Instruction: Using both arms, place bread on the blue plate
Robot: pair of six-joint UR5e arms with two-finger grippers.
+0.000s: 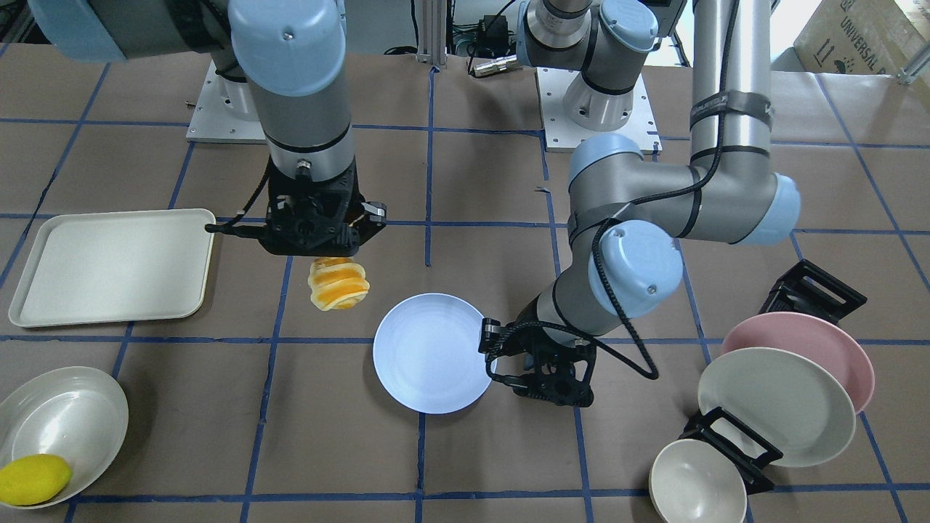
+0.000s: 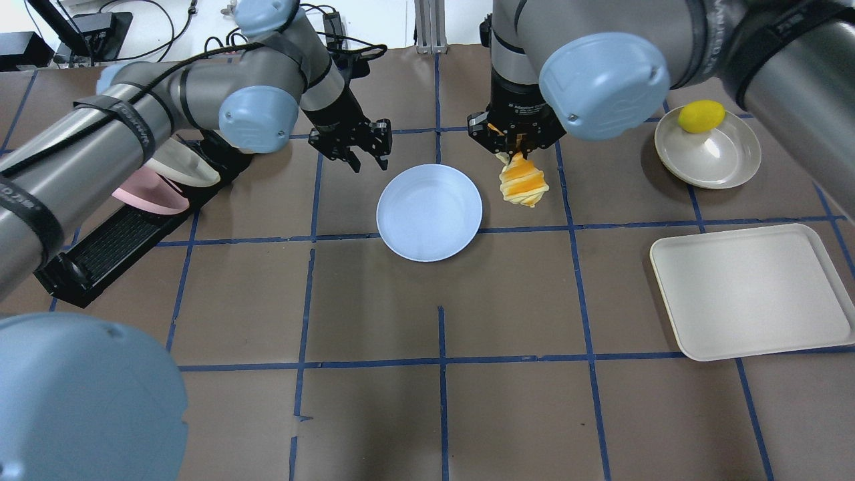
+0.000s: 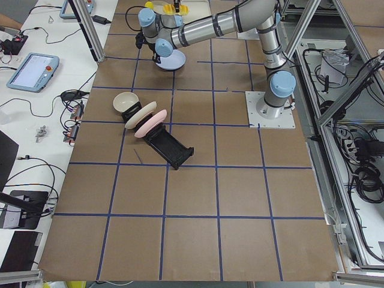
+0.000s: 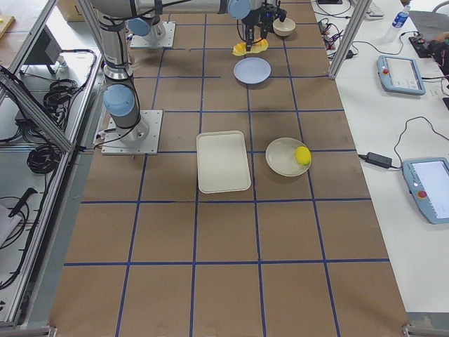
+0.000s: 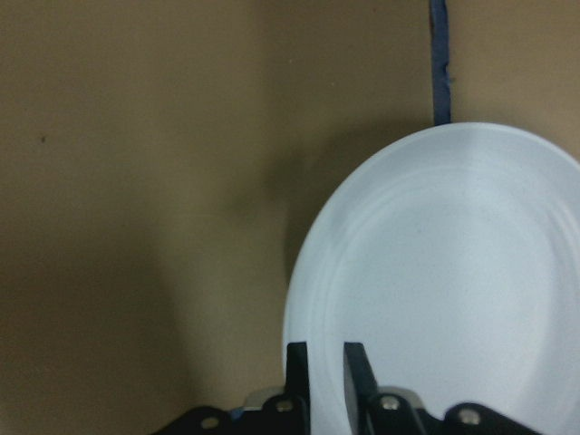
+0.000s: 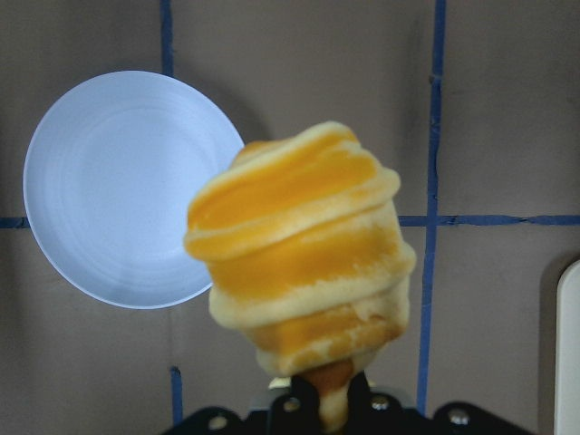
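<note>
Right tool [image 6: 328, 391] clamped on one end of the bread [image 1: 338, 283], long axis hanging vertical. Blue plate [image 1: 430, 354] flat on counter [image 1: 472, 450], just lower right of bread in front view. Left tool [image 5: 324, 355] at plate rim, jaws partly open; grip unclear.

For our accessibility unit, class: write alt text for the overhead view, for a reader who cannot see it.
The jaws of the right arm hold a striped orange and cream bread roll by one end, just right of an empty pale blue plate on the brown table. The jaws of the left arm hover near the plate's far left edge.
</note>
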